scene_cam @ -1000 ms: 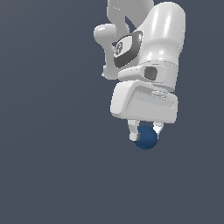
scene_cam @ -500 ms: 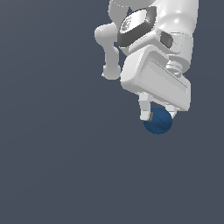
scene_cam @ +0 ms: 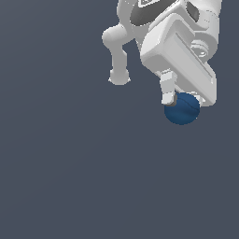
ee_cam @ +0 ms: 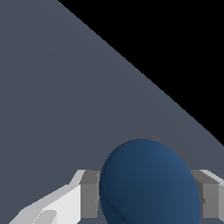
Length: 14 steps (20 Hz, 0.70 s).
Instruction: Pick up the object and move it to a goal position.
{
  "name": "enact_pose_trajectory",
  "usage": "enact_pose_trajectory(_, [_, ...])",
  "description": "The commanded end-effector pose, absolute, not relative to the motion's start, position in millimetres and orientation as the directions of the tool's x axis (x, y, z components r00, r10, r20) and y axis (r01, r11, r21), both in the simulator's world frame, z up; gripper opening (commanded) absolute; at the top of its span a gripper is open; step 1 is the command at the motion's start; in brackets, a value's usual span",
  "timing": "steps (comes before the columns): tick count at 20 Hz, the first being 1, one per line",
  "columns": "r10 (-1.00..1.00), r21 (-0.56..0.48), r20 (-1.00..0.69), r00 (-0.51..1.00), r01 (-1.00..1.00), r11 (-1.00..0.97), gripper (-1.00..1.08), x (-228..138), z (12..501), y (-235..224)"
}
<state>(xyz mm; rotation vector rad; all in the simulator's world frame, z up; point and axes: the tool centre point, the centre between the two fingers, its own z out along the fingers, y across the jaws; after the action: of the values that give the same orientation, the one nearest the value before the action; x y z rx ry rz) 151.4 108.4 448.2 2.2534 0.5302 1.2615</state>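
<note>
The object is a small dark blue ball, held below the white hand of my arm at the upper right of the exterior view. My gripper is shut on it, with one white finger showing on the ball's left and the other mostly hidden behind the hand. In the wrist view the ball fills the space between the two grey-white fingertips, pressed from both sides. My gripper and the ball hang in the air above the plain grey floor.
The grey floor spreads under the arm with nothing else on it. In the wrist view the floor's straight edge runs diagonally, with black void beyond it.
The arm has carried the ball up and toward the exterior view's right, and it now looks larger and closer to the camera. The hand has tilted more. The grip on the ball holds.
</note>
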Motion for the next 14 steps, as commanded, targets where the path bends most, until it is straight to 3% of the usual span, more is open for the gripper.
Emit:
enact_pose_trajectory(1, [0.554,0.599,0.679,0.482,0.071,-0.797,-1.0,148.0,457.0,111.2])
enact_pose_trajectory(14, [0.556,0.613,0.699,0.451,0.023,-0.789,-1.0,138.2,477.2,120.0])
